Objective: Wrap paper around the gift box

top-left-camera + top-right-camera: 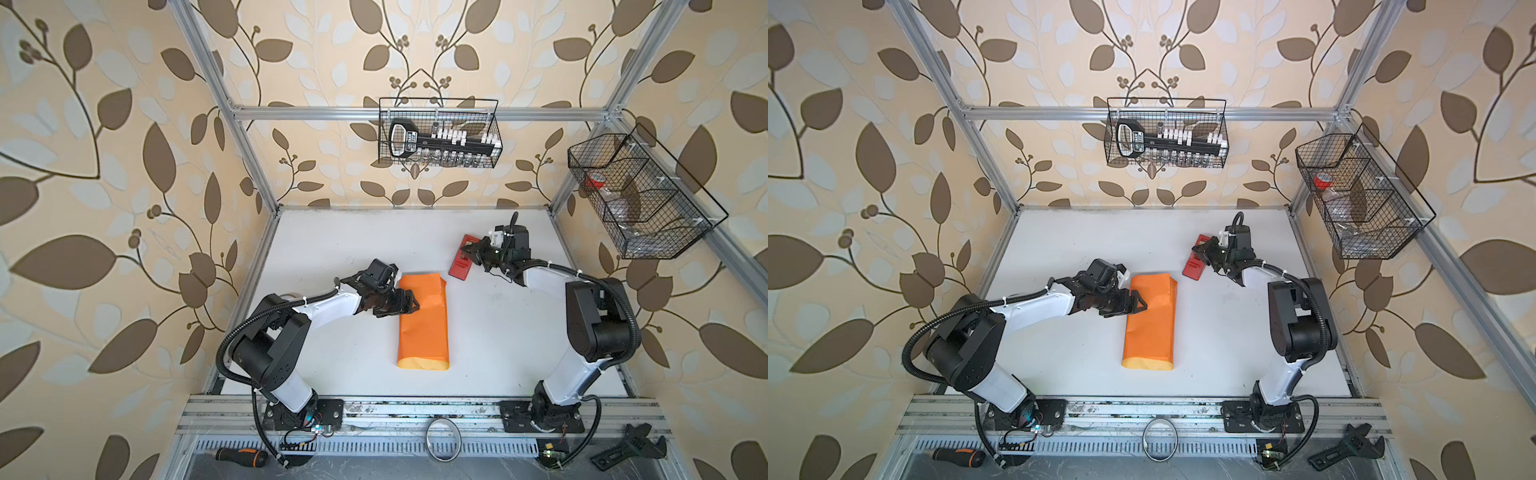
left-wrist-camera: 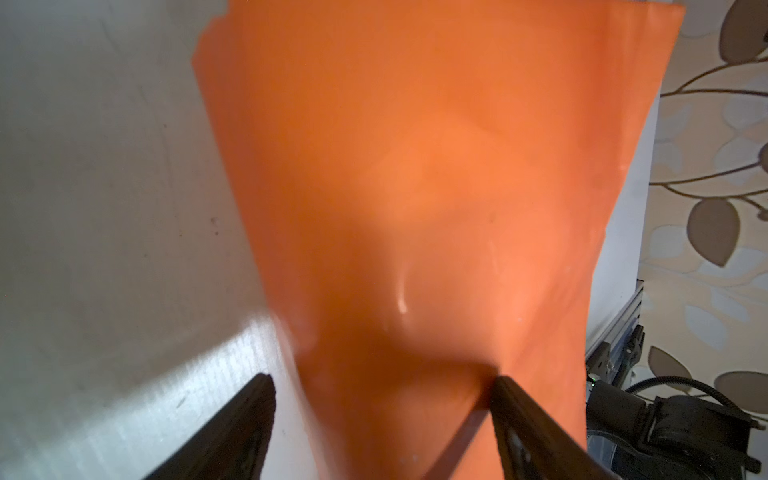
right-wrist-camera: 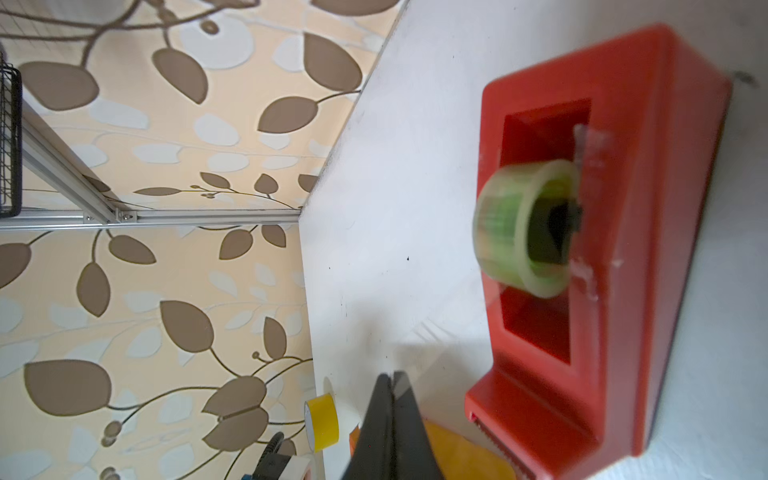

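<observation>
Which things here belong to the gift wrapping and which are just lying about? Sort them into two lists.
Job: glossy orange wrapping paper folded into a long parcel; red plastic tape dispenser. The gift box is not visible.

Lying about: orange-handled black screwdriver; black adjustable wrench; yellow tape roll; black wire mesh wall basket.

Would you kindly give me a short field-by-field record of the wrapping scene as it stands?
Paper: glossy orange paper sheet, folded into a long parcel, pale underside showing at its near end
Gift box: not visible; presumably inside the paper
Surface: white table
Left pincer: open, astride the paper's long edge
Right pincer: shut, beside the red plastic tape dispenser
Dispenser position: on the table beyond the parcel's far corner, apart from it
</observation>
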